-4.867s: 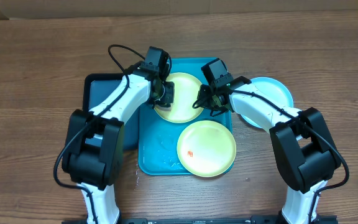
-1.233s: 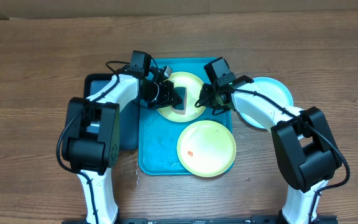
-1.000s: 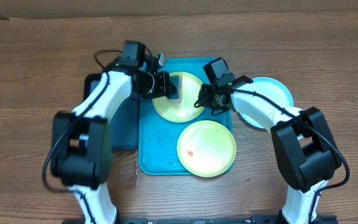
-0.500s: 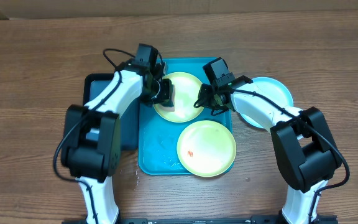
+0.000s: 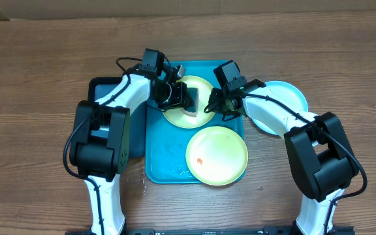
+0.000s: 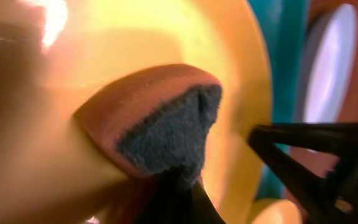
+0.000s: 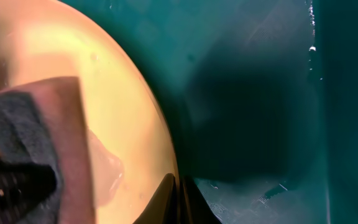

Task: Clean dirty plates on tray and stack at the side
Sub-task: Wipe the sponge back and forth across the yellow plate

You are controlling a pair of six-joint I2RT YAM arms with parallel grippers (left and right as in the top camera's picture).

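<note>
Scrubbing at the far end of the tray [image 5: 165,160], your left gripper [image 5: 180,98] is clenched on a sponge [image 5: 190,102] whose pink face presses on the upper yellow-green plate [image 5: 198,117]. Across that plate, your right gripper [image 5: 212,106] is pinched tight on the rim, just inside the tray's right wall. Bare turquoise floor lies beside the right jaws. Beyond the wall, the light blue plate [image 5: 282,104] rests on the table [image 5: 38,59], apart from them. Nearer you than both pairs of jaws, the second yellow-green plate [image 5: 217,155], smeared orange, laps over the tray's corner. You cannot tell whether the two plates touch. Behind the left jaws, the navy tray [image 5: 138,134] is partly covered by the arm. The sponge hides the left fingertips, and the right wrist view shows its own tips.
</note>
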